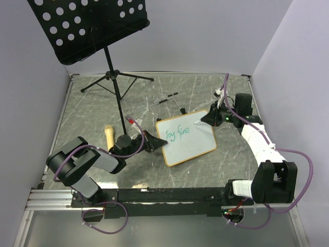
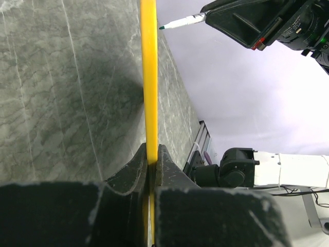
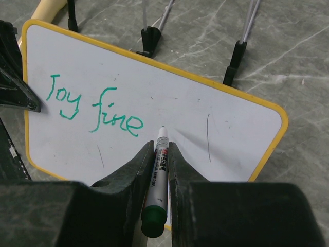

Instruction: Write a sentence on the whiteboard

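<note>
The whiteboard (image 1: 193,144) sits mid-table, yellow-framed, with "Toy fine" written on it in green. My left gripper (image 1: 159,143) is shut on the frame at its left edge. In the left wrist view that frame (image 2: 149,77) shows edge-on as a yellow strip running up from my left gripper (image 2: 152,152). My right gripper (image 3: 158,146) is shut on a green-capped marker (image 3: 160,159). The marker's tip points at the whiteboard (image 3: 205,103) just right of "fine". I cannot tell whether the tip touches the surface. The marker (image 2: 182,21) also shows in the left wrist view.
A black perforated music stand (image 1: 90,25) rises at the back left, its tripod legs (image 1: 115,77) spread over the marbled table. A wire easel (image 1: 167,100) lies just behind the board. A tan cylinder (image 1: 109,135) rests left of my left gripper.
</note>
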You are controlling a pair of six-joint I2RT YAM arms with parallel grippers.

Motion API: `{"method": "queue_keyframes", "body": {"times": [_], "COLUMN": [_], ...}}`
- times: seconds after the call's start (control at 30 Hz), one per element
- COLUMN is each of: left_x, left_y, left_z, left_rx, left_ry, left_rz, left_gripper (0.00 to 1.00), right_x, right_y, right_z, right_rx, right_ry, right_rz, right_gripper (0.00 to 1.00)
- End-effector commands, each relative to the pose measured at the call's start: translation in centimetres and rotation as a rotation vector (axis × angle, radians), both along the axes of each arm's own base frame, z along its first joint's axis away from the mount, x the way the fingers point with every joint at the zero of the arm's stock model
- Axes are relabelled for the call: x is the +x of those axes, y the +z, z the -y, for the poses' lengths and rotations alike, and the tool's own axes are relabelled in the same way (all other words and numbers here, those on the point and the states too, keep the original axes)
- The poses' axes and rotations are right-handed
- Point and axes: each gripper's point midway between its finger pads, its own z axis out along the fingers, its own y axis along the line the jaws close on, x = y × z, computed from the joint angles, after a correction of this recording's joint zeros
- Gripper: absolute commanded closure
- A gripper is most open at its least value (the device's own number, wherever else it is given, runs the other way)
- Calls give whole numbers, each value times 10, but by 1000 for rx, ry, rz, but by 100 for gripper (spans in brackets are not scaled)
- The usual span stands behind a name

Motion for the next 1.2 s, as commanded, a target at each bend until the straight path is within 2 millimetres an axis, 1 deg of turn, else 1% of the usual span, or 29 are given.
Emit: {"method": "queue_keyframes", "body": {"times": [0.0, 0.23, 0.57, 0.83, 1.17], "left_x": [-2, -2, -2, -1, 2], "left_y": [77, 77, 78, 78, 76], "left_z": [-2, -1, -3, -3, -2], "left_rx": [-207, -213, -218, -215, -221], "left_ry": [6, 3, 11, 14, 26], "left_rz": [226, 226, 223, 220, 195], "left_gripper": [99, 99, 99, 99, 99], "right_x": [0, -2, -5, -7, -6], "right_y": [6, 9, 6, 0, -2], "right_z": [-2, -2, 0, 11, 13], "right_rx": [6, 8, 7, 13, 6], "right_ry": [29, 27, 29, 19, -8], "right_rz": [41, 48, 37, 9, 9], "right_gripper": [100, 100, 100, 100, 100]}}
